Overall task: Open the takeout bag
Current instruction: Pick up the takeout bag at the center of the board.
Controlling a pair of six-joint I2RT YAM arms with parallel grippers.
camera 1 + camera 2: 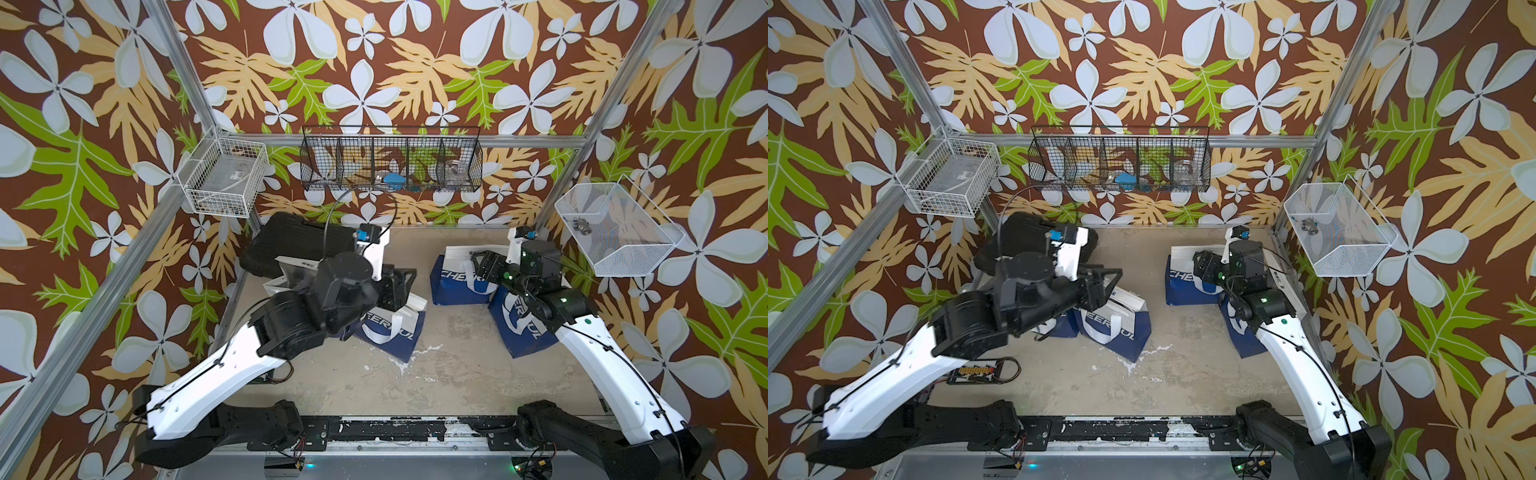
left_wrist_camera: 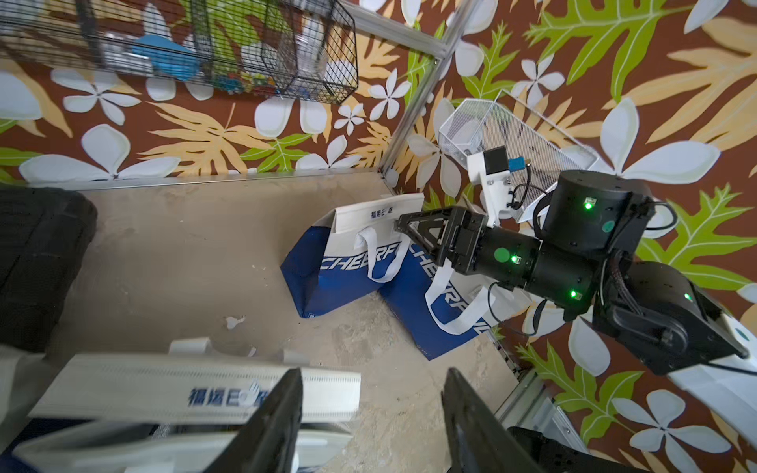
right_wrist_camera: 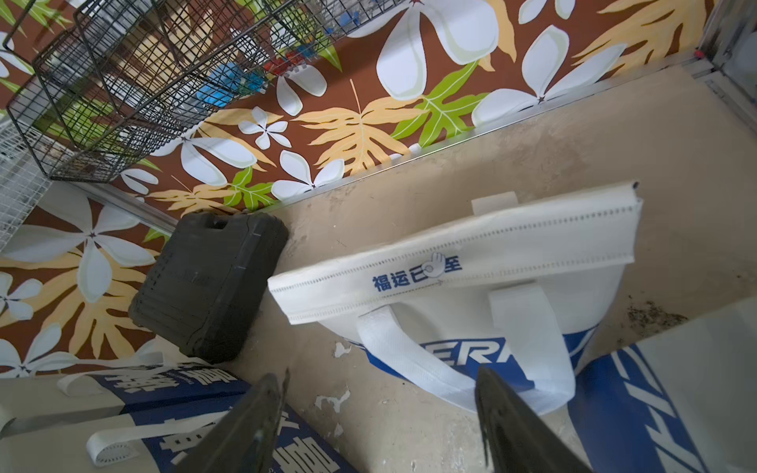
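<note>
Soft, light cloth bag right of centre in a top view, white flap folded shut. Likely floppy (no stiff sides), so pinch the flap edge or a handle loop. Left gripper part open and right gripper open, both holding nothing.

The far-right takeout bag is white above and blue below, with blue characters on its band. The case is black. The wall shows white flowers, green and tan leaves on brown. The counter is mottled beige. The wire basket looks black.
</note>
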